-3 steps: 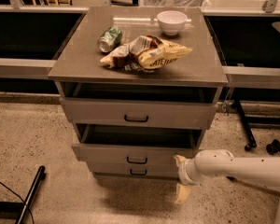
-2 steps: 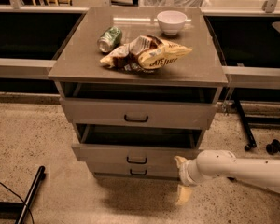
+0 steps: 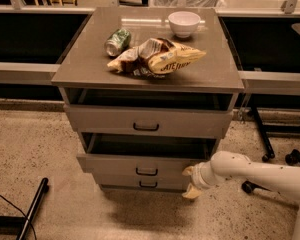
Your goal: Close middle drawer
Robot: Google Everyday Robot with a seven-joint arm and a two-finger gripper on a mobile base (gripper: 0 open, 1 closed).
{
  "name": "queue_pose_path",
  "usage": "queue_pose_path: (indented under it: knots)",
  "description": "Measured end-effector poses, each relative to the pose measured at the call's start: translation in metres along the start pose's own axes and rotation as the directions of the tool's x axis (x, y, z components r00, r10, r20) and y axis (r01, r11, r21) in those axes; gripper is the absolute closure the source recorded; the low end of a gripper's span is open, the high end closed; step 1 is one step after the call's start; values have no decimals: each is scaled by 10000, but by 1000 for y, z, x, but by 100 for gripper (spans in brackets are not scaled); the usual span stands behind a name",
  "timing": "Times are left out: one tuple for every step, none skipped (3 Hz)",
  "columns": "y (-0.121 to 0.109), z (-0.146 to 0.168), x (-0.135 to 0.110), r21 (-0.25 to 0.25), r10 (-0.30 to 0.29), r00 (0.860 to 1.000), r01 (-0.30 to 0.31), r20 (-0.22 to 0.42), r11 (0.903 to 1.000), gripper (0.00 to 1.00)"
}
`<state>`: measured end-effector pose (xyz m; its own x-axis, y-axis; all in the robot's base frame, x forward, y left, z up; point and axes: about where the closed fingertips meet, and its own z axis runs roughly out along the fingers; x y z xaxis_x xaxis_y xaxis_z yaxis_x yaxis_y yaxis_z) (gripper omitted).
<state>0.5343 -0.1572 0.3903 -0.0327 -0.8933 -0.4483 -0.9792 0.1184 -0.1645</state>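
Observation:
The grey cabinet [image 3: 150, 76] has three drawers. The middle drawer [image 3: 140, 163] is pulled out, its dark inside showing, with a small dark handle [image 3: 146, 171] at the centre of its front. The top drawer [image 3: 146, 121] also stands out a little. The bottom drawer [image 3: 146, 183] is nearly flush. My gripper [image 3: 191, 181], with pale yellow fingers [image 3: 192, 192], sits at the right end of the middle drawer's front, on a white arm [image 3: 255, 174] coming from the right.
On the cabinet top lie a green can [image 3: 118, 41], a crumpled chip bag [image 3: 157, 57] and a white bowl [image 3: 184, 23]. A black chair base with castors [image 3: 270, 149] stands at the right. A dark bar [image 3: 32, 209] lies on the floor at lower left.

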Motion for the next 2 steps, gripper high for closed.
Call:
queue_pose_path:
  knots:
    - [-27,1,-4,437,66,10000,-65,-28,9990,63]
    - [-49,9,-6,926,318,9990,-287,-315,9953,59]
